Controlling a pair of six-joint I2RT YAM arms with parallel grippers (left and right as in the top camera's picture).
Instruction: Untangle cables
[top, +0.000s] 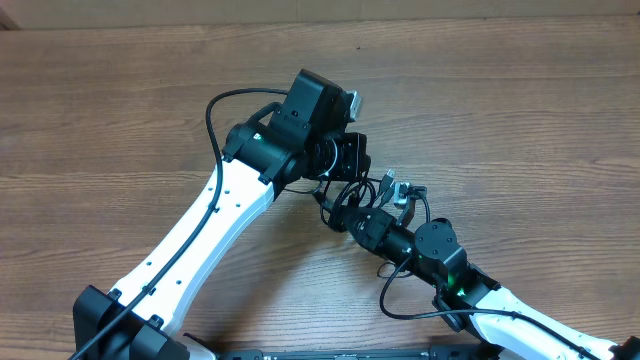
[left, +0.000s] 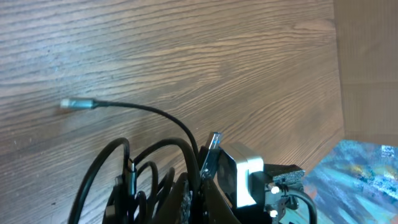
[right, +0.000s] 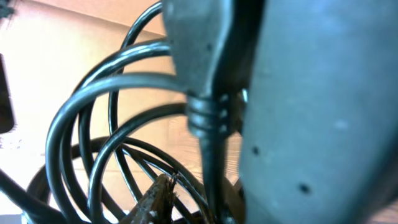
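While cables (top: 340, 196) bunch between both, right claw unclear; left claw shut.

text: none legible | labels: none | wrist views perhaps too blurred

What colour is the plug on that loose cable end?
Silvery grey plug, clearest in the left wrist view.

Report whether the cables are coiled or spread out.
Coiled: cables overlap as loops in one bundle; one plug end sticks out over the table.
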